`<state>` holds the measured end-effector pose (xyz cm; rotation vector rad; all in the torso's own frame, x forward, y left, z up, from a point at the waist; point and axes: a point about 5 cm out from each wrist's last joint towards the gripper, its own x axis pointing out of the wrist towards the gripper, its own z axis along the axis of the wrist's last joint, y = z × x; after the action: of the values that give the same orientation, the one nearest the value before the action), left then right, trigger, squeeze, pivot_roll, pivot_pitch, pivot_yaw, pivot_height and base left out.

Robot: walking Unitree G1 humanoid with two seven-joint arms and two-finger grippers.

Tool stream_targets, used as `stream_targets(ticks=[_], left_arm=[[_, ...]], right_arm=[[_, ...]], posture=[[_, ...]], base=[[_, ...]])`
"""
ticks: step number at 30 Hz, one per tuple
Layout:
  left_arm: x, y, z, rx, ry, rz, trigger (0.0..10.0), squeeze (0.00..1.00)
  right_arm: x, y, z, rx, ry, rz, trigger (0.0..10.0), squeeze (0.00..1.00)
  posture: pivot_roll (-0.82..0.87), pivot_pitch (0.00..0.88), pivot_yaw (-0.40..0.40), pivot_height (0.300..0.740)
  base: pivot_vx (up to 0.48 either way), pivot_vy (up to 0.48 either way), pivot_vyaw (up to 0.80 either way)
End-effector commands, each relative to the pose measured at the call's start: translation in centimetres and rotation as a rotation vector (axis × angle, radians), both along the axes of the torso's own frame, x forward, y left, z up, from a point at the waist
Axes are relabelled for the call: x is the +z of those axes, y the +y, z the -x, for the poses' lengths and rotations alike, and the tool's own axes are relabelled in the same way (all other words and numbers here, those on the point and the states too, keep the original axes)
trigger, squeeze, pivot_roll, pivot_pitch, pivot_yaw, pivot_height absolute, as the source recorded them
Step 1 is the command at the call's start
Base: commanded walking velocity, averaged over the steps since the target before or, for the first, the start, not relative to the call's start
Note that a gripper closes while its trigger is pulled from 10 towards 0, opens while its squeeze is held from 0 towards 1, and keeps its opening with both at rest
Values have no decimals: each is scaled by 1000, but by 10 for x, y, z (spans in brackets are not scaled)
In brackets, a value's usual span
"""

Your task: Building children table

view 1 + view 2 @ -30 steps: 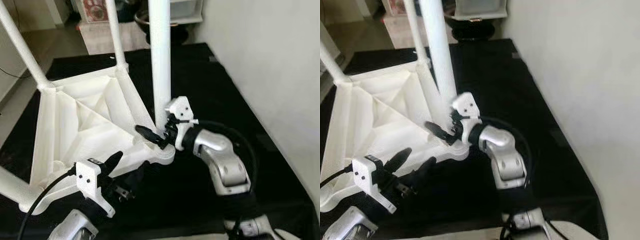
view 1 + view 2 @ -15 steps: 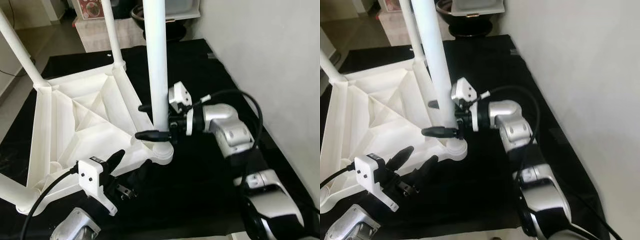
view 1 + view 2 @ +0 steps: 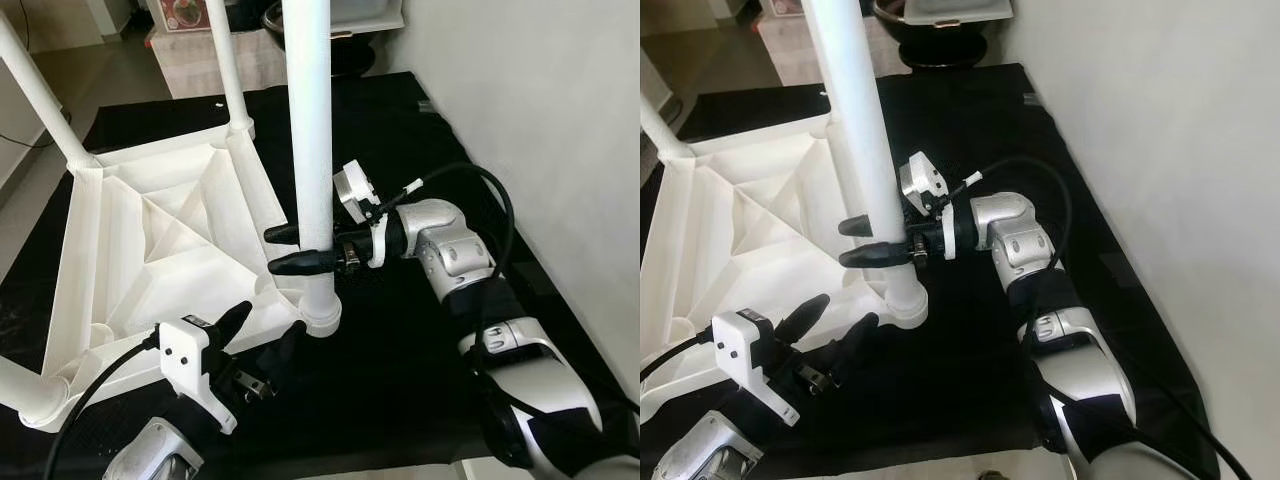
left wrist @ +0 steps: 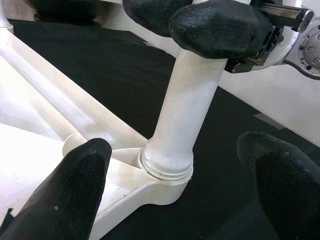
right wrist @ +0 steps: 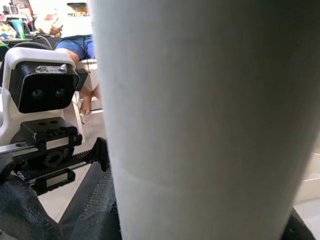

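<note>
A white children's table [image 3: 160, 230] lies upside down on a black mat [image 3: 400, 350]. Its near-right leg [image 3: 308, 120] stands upright in the corner socket [image 3: 322, 322]. My right gripper [image 3: 292, 248] reaches in from the right and is shut on this leg a little above the socket, one black finger on each side. My left gripper [image 3: 270, 320] is open, low and just in front of that corner. In the left wrist view its fingers [image 4: 70, 190] flank the socket [image 4: 167, 167] without touching it.
Two other legs [image 3: 228, 70] [image 3: 40, 95] rise at the table's far corners. A white wall [image 3: 560, 120] runs close along the right of the mat. A dark bowl [image 3: 350, 50] sits beyond the mat. A seated person [image 5: 75, 45] is behind the left wrist camera.
My right arm stretched forward and its gripper moved from beside the leg's base to closing around the leg higher up. The left gripper stayed open by the corner.
</note>
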<state>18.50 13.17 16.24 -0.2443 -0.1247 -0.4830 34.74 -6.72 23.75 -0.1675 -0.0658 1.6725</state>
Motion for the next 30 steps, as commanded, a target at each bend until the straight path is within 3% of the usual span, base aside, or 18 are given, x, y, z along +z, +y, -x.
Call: stream_targets(ticks=[1,4,5,6,9,10,11,12,13,14,16,17,27,28,30], left_arm=[[-2,-1,3,1,13,-13,10000,0],[-2,-1,4,5,12,-15,10000,0],[-2,-1,4,5,12,-15,10000,0],[-2,0,4,8,11,-15,10000,0],[-2,0,4,9,11,-15,10000,0],[-2,0,5,11,11,-15,10000,0],[-2,0,5,11,11,-15,10000,0],[-2,1,5,16,11,-17,10000,0],[-2,1,5,16,11,-17,10000,0],[-3,3,5,19,12,-19,10000,0],[-3,3,5,19,12,-19,10000,0],[-4,4,3,12,13,-24,10000,0],[-4,4,1,9,11,-26,10000,0],[-4,4,0,13,10,-22,10000,0],[-3,4,0,11,9,-20,10000,0]], right_arm=[[-6,2,-3,-48,0,-9,0,0],[-18,-10,-4,-244,16,-35,0,0],[-18,-10,-4,-244,16,-35,0,0],[-26,-13,0,-368,30,-36,0,0],[-29,-13,2,-419,33,-33,0,0],[-32,-12,2,-573,38,-80,0,0],[-32,-12,2,-573,38,-80,0,0],[-40,-16,9,-840,25,-85,0,0],[-40,-16,9,-840,25,-85,0,0],[-44,-16,22,-1007,20,-97,0,0],[-44,-16,22,-1007,20,-97,0,0],[-49,-14,35,-1138,29,-103,0,0],[-41,3,30,-1054,48,-114,0,0],[-38,7,27,-1008,53,-110,10000,0],[-30,9,22,-953,58,-132,10000,0]], posture=[[39,146,3,740],[37,147,2,740],[37,147,2,740],[22,149,-13,740],[22,149,-13,740],[22,148,-17,740],[22,148,-17,740],[19,149,-13,740],[19,149,-13,740],[12,145,0,740],[12,145,0,740],[6,125,11,740],[15,118,5,740],[21,118,9,740],[22,117,9,740]], base=[[0,0,0],[0,0,0],[0,0,0],[0,0,0],[0,0,0],[0,0,0],[0,0,0],[0,0,0],[0,0,0],[0,0,0],[0,0,0],[0,0,0],[0,0,0],[0,0,0],[0,0,0]])
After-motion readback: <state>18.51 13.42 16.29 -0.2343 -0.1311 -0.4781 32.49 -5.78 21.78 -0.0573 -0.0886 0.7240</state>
